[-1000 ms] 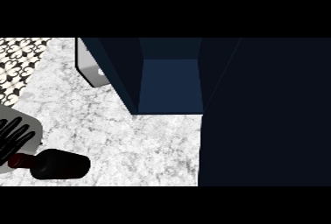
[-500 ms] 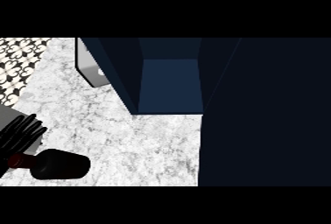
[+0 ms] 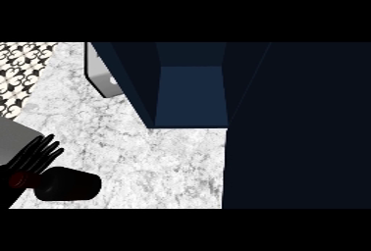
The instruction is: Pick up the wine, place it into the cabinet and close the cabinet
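**Op A:** So, where is the wine bottle (image 3: 66, 184) now, relative to the cabinet (image 3: 190, 95)?

**Op B:** It stands upright on the marble counter (image 3: 145, 157), well to the left of the cabinet and nearer to me than its open compartment. The neck with the dark red cap appears toward the left edge of the view.

**Op A:** And the left hand (image 3: 33, 156)?

**Op B:** I see it beside the bottle, lower than the neck. Its fingers are straight and a little spread, they are not closed around anything. I think they touch or almost touch the bottle, but I cannot tell which. The right hand I do not see at all.

**Op A:** Which step, then?

**Op B:** I judge we are in the pick-up, the grasp is not yet made. The cabinet stands open and holds nothing that I can see. Next the fingers should curl around the body of the bottle, then lift it and carry it right, toward the blue compartment
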Robot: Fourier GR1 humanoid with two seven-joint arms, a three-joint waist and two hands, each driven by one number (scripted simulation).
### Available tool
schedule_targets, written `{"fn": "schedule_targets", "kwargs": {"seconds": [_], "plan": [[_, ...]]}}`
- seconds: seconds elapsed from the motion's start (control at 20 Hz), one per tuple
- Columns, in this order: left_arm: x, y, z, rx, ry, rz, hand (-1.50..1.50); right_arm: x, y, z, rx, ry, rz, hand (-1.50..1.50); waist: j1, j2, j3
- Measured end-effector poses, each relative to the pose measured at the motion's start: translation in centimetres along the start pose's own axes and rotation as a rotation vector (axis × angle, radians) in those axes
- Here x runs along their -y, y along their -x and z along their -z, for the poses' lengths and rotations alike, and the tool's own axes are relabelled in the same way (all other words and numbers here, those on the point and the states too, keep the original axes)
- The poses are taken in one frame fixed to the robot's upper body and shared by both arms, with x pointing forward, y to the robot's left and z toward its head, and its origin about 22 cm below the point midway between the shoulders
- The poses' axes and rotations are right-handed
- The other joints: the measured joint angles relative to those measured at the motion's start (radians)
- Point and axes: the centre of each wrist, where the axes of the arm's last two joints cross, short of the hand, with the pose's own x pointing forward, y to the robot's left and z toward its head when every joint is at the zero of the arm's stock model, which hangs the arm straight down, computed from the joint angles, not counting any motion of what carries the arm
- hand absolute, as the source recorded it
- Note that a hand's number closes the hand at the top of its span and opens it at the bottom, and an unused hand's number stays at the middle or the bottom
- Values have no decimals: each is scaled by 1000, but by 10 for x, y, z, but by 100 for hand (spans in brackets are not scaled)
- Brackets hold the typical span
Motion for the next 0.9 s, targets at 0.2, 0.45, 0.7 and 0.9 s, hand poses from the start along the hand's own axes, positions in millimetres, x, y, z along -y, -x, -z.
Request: {"fn": "schedule_targets", "kwargs": {"seconds": [0.2, 0.45, 0.7, 0.9], "plan": [[1, 16, 7, -18, -5, -12, -150, 1, -5, 5, 3, 6, -6, -150, 1, 0, 0], [-9, 22, 7, -43, -27, -5, -150, 2, -8, 7, 2, 2, -16, -150, 0, 0, 0], [-6, 31, 13, -58, -26, 3, -150, -3, -10, 10, 5, -4, 3, -150, 0, 0, 0], [-4, 43, 15, -78, -37, 10, -150, -1, -6, 7, 7, -2, -2, -150, 0, 0, 0]]}}
